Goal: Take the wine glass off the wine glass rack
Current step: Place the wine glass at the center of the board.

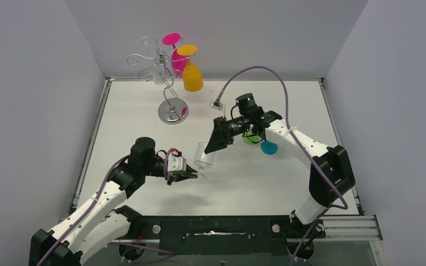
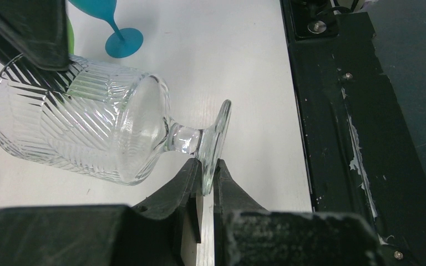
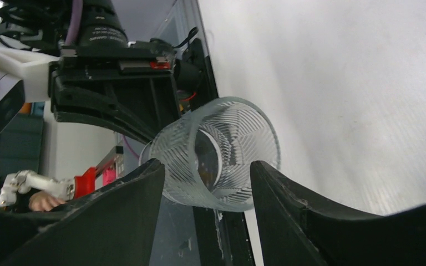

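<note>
The left gripper (image 2: 206, 169) pinches the foot of the clear, ribbed wine glass (image 2: 83, 130), which lies tipped sideways just ahead of it. The right gripper (image 3: 206, 172) straddles the bowl; whether it presses, I cannot tell. This is likely a handover: secure the bowl before releasing. The wine glass rack (image 1: 163, 72) stands well beyond.

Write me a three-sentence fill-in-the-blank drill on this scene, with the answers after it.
1. The left gripper pinches the clear glass by its foot, while the fingers of the right gripper stand on either side of its ____.
2. On the rack, an orange glass hangs beside a ____ one.
3. A green glass lies next to a ____ one.
Missing words: bowl; pink; blue.
</note>
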